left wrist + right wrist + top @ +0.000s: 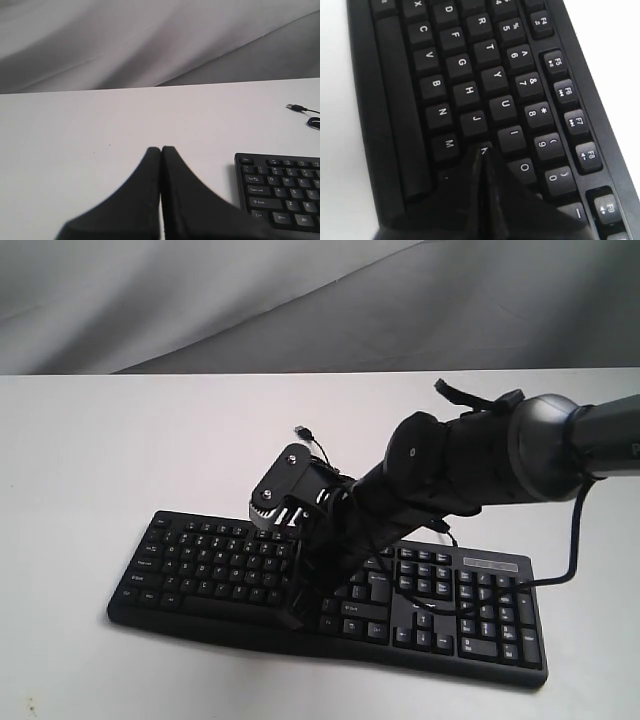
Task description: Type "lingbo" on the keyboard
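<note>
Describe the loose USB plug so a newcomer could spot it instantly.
Find the black keyboard on the white table. Just beyond its far edge, near the middle, lies the USB plug. It alone is small, metal-tipped and lying on bare tabletop.

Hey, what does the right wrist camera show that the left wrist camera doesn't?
Only the right wrist view: the shut right gripper, its tip beside the J key and I key, among readable letter, number and function keys. Only the left wrist view: the shut left gripper over the white table, off one end of the keyboard, plus the loose USB plug and grey backdrop. Both: the black keyboard.
</note>
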You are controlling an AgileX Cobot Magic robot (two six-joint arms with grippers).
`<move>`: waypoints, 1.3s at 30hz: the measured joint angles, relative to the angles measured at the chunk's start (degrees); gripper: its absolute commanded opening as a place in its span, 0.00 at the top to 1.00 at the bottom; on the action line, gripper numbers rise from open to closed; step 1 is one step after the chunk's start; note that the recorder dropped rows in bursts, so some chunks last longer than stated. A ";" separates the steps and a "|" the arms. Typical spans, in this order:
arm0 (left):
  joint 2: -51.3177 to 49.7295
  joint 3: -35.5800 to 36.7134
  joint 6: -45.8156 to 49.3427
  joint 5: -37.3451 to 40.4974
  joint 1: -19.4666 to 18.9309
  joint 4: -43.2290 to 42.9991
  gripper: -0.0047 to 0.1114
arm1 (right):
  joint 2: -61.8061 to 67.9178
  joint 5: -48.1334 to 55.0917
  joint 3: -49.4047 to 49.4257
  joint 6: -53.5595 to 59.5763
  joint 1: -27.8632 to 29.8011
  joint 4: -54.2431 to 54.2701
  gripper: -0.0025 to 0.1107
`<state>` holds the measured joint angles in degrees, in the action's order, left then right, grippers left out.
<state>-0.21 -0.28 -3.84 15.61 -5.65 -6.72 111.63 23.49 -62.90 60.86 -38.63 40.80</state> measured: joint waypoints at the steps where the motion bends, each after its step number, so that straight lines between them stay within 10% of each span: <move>1: 0.00 0.00 0.00 0.00 0.00 0.00 0.96 | 0.35 -0.03 0.00 0.00 0.00 -0.11 0.98; 39: 0.00 0.00 0.00 0.00 0.00 0.00 0.96 | 0.69 -0.02 0.00 -0.13 0.00 -3.34 0.98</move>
<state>-0.21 -0.28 -3.84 15.61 -5.65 -6.72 112.32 23.46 -62.90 60.73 -38.63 37.46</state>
